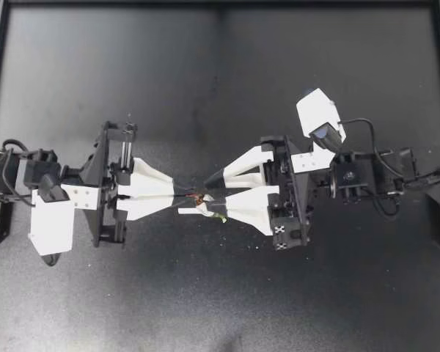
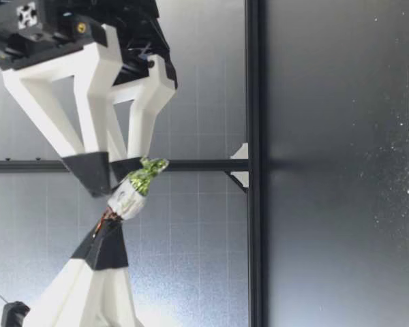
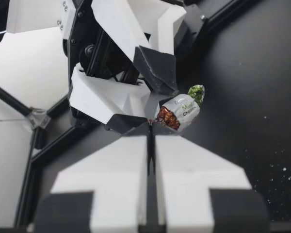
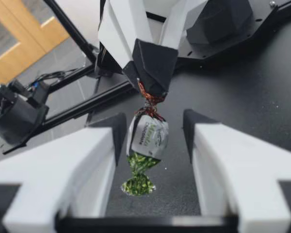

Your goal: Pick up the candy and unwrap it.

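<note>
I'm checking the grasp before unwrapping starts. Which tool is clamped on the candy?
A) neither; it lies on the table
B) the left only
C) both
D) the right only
B: the left tool is shut on the candy's twisted end, while the right tool stands open with a finger on either side of it.

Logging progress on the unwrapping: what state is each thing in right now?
White-and-green foil-wrapped candy: wrapped, held in the air by its brown twisted end.
Left gripper: jaws shut on the candy's twisted end.
Right gripper: jaws open, one on each side of the candy.
</note>
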Tool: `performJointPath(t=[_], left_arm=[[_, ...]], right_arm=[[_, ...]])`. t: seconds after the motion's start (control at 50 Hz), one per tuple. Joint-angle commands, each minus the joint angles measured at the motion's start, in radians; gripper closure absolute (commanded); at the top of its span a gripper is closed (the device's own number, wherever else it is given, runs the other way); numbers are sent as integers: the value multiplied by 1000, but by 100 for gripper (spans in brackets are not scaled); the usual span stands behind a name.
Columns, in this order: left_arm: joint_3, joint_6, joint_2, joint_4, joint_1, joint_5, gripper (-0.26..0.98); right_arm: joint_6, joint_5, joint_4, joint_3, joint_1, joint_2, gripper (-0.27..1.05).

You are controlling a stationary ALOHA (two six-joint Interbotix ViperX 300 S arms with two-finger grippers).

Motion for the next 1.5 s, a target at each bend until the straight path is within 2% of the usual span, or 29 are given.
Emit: performJointPath(t=[0.0, 0.12, 0.32, 0.48, 0.72, 0.86, 0.96, 1.02, 1.04, 1.12, 1.16, 1.3, 1.48], left_arm=[[-8, 0, -20, -3, 2, -9, 88], [-5, 0, -20, -3, 3, -9, 88], [0, 0, -23, -3, 2, -31, 88], [9, 0, -23, -3, 3, -51, 88], [37, -28, -21, -18, 3, -92, 87], [51, -46, -23, -21, 3, -100, 75], [54, -72, -21, -21, 3, -100, 56], [57, -97, -21, -23, 2, -100, 40], [57, -114, -21, -26, 2, -100, 31], [58, -175, -18, -55, 2, -100, 9], [61, -216, -15, -80, 2, -94, 3], [63, -446, 2, -176, 2, -75, 4], [58, -699, 43, -150, 0, -72, 4]], right_arm=[[-2, -3, -3, -23, -3, -8, 26], [-2, 2, -14, -21, -3, -9, 42], [2, 20, -72, -26, -5, -9, 80], [-6, 31, -75, -25, -6, -14, 97], [-37, 83, -75, -29, -29, -35, 98], [-61, 127, -75, -48, -28, -37, 98], [-69, 152, -75, -57, -28, -35, 98], [-75, 164, -75, -63, -28, -35, 98], [-80, 170, -75, -66, -29, -35, 98], [-101, 190, -75, -74, -29, -38, 98], [-118, 204, -77, -78, -29, -40, 98], [-196, 305, -77, -109, -29, -35, 98], [-267, 391, -75, -140, -29, -34, 98]])
